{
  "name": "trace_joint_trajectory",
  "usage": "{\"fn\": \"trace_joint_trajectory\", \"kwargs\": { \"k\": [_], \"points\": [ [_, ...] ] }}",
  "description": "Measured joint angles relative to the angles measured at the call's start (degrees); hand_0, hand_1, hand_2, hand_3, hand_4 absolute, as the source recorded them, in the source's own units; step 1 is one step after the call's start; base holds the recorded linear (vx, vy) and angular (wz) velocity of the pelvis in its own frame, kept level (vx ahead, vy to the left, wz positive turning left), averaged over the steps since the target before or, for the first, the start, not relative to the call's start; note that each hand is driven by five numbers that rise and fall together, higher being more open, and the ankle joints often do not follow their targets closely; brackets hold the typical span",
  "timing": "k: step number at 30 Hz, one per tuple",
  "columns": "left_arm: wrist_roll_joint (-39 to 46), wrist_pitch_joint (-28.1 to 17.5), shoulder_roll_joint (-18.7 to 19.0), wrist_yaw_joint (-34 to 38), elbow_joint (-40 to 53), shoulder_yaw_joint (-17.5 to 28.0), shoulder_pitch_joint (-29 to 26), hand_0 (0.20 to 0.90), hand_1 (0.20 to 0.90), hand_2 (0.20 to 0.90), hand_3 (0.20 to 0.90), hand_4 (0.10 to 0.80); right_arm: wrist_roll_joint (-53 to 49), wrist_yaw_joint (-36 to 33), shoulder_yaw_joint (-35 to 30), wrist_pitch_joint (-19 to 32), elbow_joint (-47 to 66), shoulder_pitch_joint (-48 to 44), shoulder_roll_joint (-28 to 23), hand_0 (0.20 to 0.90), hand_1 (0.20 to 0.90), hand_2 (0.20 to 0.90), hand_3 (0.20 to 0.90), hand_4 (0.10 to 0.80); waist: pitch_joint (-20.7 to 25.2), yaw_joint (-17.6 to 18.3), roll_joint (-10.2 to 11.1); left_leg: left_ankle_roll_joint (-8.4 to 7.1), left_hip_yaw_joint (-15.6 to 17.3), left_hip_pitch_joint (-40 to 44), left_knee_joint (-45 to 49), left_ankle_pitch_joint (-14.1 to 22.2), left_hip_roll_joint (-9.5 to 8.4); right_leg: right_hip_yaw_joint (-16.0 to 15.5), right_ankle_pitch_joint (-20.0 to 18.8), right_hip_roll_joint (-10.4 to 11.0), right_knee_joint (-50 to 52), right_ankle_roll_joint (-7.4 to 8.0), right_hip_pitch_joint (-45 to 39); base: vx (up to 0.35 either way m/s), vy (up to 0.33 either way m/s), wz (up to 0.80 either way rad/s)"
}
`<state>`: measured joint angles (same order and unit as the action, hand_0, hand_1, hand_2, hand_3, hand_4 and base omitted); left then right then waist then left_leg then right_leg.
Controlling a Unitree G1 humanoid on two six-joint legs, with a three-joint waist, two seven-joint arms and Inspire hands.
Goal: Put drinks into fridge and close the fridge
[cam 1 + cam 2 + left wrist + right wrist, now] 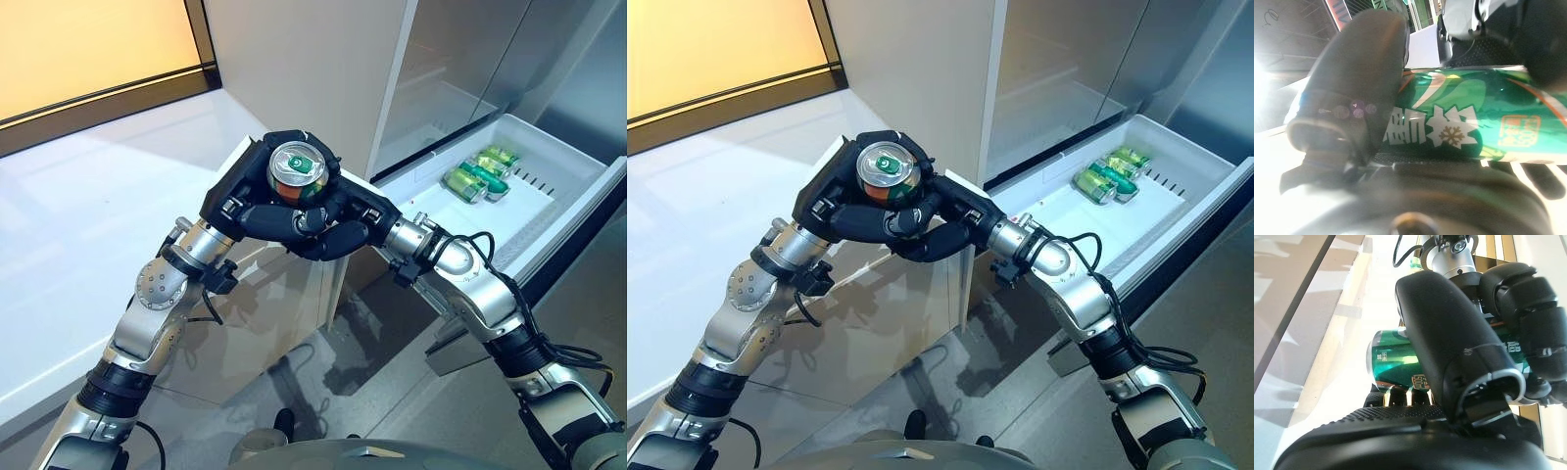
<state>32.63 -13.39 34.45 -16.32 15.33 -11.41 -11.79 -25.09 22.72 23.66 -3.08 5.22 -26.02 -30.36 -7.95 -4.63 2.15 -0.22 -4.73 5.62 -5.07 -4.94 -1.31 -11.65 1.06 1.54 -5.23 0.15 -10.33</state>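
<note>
A green can (298, 168) stands upright with its silver top up, held in the air between my two hands, in front of a white cabinet corner. My left hand (245, 201) comes in from the left with its fingers curled round the can. My right hand (343, 235) comes in from the right and is still nearly open beside the can. In the left wrist view the can (1464, 122) lies against the palm under the thumb (1356, 73). In the right wrist view the can (1391, 360) shows past the thumb (1449, 333).
The white fridge drawer (549, 211) stands pulled open at the right with green cans (480, 174) lying at its back. Steel fridge doors (588, 59) rise behind it. A white counter (88, 186) stretches at the left, and a tall cabinet panel (304, 69) stands behind the hands.
</note>
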Motion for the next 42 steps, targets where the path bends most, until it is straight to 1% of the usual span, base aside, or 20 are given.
{"fn": "trace_joint_trajectory", "kwargs": {
  "k": [2,10,11,12,13,14,19,24,28,35,38,39,40,42],
  "points": [
    [1.06,0.95,-0.02,0.02,0.00,-0.11,0.00,0.300,0.300,0.300,0.200,0.100,0.99,-0.14,0.85,-0.09,-0.70,-1.09,-0.15,0.300,0.300,0.300,0.200,0.100,0.00,-0.03,0.00,-0.02,0.00,-0.01,0.00,-0.05,0.01,0.00,0.00,-0.01,0.00,0.00,0.00,0.018,-0.002,0.00],
    [2.24,1.25,-0.24,0.16,0.00,-0.11,-0.05,0.300,0.300,0.300,0.200,0.100,0.98,-1.47,1.55,-0.45,-0.78,-1.64,0.08,0.300,0.300,0.300,0.200,0.100,0.00,-0.06,-0.01,-0.02,-0.10,-0.01,-0.01,-0.06,0.00,-0.04,0.00,0.00,-0.01,0.00,-0.01,0.005,-0.001,0.00],
    [2.23,1.29,-0.30,0.22,0.00,-0.11,-0.05,0.326,0.326,0.326,0.230,0.130,0.98,-1.73,1.60,-0.45,-0.78,-1.64,0.18,0.300,0.300,0.300,0.200,0.100,0.01,-0.06,-0.01,-0.02,-0.12,-0.01,-0.01,-0.06,0.00,-0.04,0.00,0.00,-0.01,0.00,-0.01,0.000,0.000,0.00],
    [2.23,1.29,-0.42,0.32,0.00,-0.11,-0.06,0.429,0.429,0.429,0.351,0.251,0.98,-1.97,1.63,-0.45,-0.78,-1.64,0.18,0.300,0.300,0.300,0.200,0.100,0.00,-0.06,-0.01,-0.01,-0.12,-0.01,0.00,-0.07,-0.01,-0.03,0.00,-0.01,0.00,0.00,0.00,0.000,0.000,0.00],
    [2.22,1.29,-0.58,0.40,0.00,-0.11,-0.12,0.825,0.825,0.825,0.812,0.712,0.98,-2.26,1.64,-0.45,-0.78,-1.64,0.16,0.300,0.300,0.300,0.200,0.100,0.00,-0.07,-0.01,-0.02,-0.12,-0.01,0.00,-0.07,-0.01,-0.04,0.00,-0.01,0.00,0.00,-0.01,0.000,0.000,0.00],
    [2.19,1.29,-0.73,0.42,0.00,-0.11,-0.22,0.900,0.900,0.900,0.900,0.800,0.98,-2.57,1.64,-0.45,-0.78,-1.64,0.18,0.300,0.300,0.300,0.200,0.100,0.00,-0.09,-0.01,-0.02,-0.12,-0.01,0.00,-0.07,-0.01,-0.03,0.00,-0.01,0.00,0.00,-0.01,0.000,0.000,0.00],
    [2.19,1.26,-1.13,1.21,0.01,-0.10,-1.53,0.900,0.900,0.900,0.900,0.800,0.91,-3.94,1.77,-0.38,-0.76,-1.68,0.54,0.300,0.300,0.300,0.200,0.100,0.01,-0.15,-0.01,-0.02,-0.13,-0.03,0.00,-0.07,0.01,-0.04,0.00,-0.02,0.00,0.00,0.00,0.000,0.000,0.00],
    [2.20,0.18,-1.13,2.82,0.97,0.22,-4.95,0.900,0.900,0.900,0.900,0.800,0.89,-8.90,1.82,-0.36,-0.79,-1.66,2.29,0.300,0.300,0.300,0.200,0.100,-0.01,-0.16,-0.05,-0.02,-0.13,-0.05,0.00,-0.07,-0.01,-0.03,0.00,-0.01,0.00,0.00,0.00,0.000,0.000,0.00],
    [1.60,-0.85,-1.15,4.82,2.00,1.40,-5.08,0.900,0.900,0.900,0.900,0.800,0.86,-11.97,1.69,-0.04,-0.78,-1.66,2.02,0.300,0.300,0.300,0.200,0.100,-0.11,-0.08,-0.21,-0.02,-0.14,-0.08,-0.01,-0.07,0.01,-0.02,0.00,-0.03,0.00,0.00,0.04,0.000,0.000,0.00],
    [1.47,-1.25,-1.41,5.17,2.67,3.26,-4.46,0.900,0.900,0.900,0.900,0.800,0.87,-12.86,1.02,0.15,0.66,-1.65,1.72,0.300,0.300,0.300,0.200,0.100,-0.28,-0.11,-0.47,-0.02,-0.13,-0.40,-0.01,-0.06,0.01,0.06,0.01,-0.04,-0.01,0.00,0.37,-0.004,-0.001,0.00],
    [5.95,-1.32,-3.01,2.31,3.94,5.04,-3.21,0.900,0.900,0.900,0.900,0.800,0.80,-12.83,0.45,0.15,3.18,-1.58,0.96,0.300,0.300,0.300,0.200,0.100,-0.52,-0.07,-0.87,-0.02,-0.10,-0.51,-0.01,-0.06,-0.02,0.12,0.01,-0.01,0.00,0.00,0.53,0.000,0.000,0.00],
    [9.49,-1.23,-3.98,0.77,4.34,5.33,-2.63,0.900,0.900,0.900,0.900,0.800,0.34,-12.31,-0.50,0.15,4.43,-1.44,0.62,0.300,0.300,0.300,0.200,0.100,-0.57,-0.08,-0.98,-0.02,-0.10,-0.62,0.00,-0.06,-0.02,0.14,0.01,0.00,0.00,0.00,0.67,0.000,0.000,0.00],
    [14.38,-0.59,-5.89,-0.88,4.62,6.38,-1.52,0.900,0.900,0.900,0.900,0.800,-0.98,-12.01,-1.97,0.16,6.17,-1.12,0.26,0.300,0.300,0.300,0.200,0.100,-0.61,-0.08,-1.06,-0.02,-0.07,-0.80,0.00,-0.06,-0.01,0.19,0.01,-0.02,0.00,0.00,0.86,0.000,0.000,0.00],
    [20.31,0.26,-8.47,-2.18,4.56,8.04,0.24,0.900,0.900,0.900,0.900,0.800,-2.47,-11.34,-4.66,0.18,8.39,-0.63,-0.26,0.300,0.300,0.300,0.200,0.100,-0.61,0.12,-1.07,-0.02,0.06,-0.88,0.00,-0.06,0.01,0.28,0.01,-0.05,0.00,-0.01,0.98,0.000,0.000,0.00]
  ]
}}
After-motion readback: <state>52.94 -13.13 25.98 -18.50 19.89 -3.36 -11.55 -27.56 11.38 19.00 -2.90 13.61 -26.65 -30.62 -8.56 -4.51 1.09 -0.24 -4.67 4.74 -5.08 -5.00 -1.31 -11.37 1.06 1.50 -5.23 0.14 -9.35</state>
